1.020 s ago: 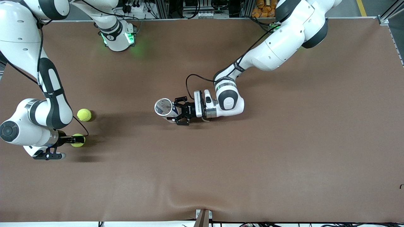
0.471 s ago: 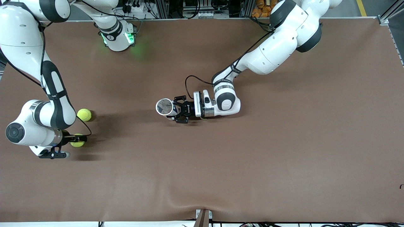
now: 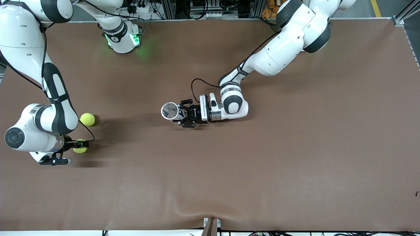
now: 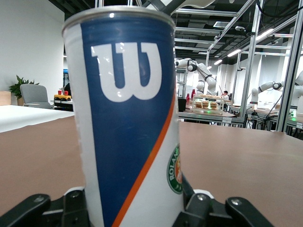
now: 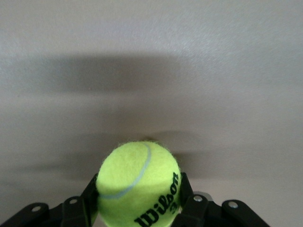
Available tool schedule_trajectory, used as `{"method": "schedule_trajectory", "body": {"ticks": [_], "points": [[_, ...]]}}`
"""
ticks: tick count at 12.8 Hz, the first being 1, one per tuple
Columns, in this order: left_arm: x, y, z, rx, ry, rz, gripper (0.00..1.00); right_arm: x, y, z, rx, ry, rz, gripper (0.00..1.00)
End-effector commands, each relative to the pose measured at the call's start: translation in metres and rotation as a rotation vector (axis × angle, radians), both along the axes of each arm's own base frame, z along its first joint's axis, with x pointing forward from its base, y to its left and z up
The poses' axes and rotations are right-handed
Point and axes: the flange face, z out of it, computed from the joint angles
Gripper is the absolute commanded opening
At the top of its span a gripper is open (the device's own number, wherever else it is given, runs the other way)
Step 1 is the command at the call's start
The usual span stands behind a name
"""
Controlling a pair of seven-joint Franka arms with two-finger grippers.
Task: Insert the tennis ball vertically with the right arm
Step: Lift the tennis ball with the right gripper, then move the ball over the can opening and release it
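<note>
— Toward the right arm's end of the tabletop [image 3: 262,157], what has the right gripper [image 3: 77,145] got?
— A ball [image 3: 80,146], pinched, well apart from the can [image 3: 170,111].
— And the can?
— Upright, clamped by the left gripper [image 3: 183,113]. A second ball [image 3: 87,119] lies farther from the camera than the held one.

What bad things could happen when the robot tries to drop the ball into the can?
The right hand pinches the round tennis ball by its sides only, so it might slip out. The can, held upright by the left hand, has a narrow mouth, so the ball may hit its rim and bounce toward the spare ball.
</note>
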Motion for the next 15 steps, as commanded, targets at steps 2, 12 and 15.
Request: {"method": "schedule_trajectory", "body": {"ticks": [2, 12, 15], "points": [[0.001, -0.001, -0.004, -0.007, -0.072, 0.029, 0.62, -0.009, -0.006, 0.108, 0.054, -0.014, -0.035, 0.43], [0.001, -0.002, -0.003, -0.008, -0.086, 0.029, 0.62, -0.064, 0.198, 0.282, 0.211, 0.105, -0.128, 0.41], [0.0, -0.002, -0.003, -0.008, -0.086, 0.027, 0.62, -0.088, 0.312, 0.281, 0.144, 0.145, -0.227, 0.41]]}}
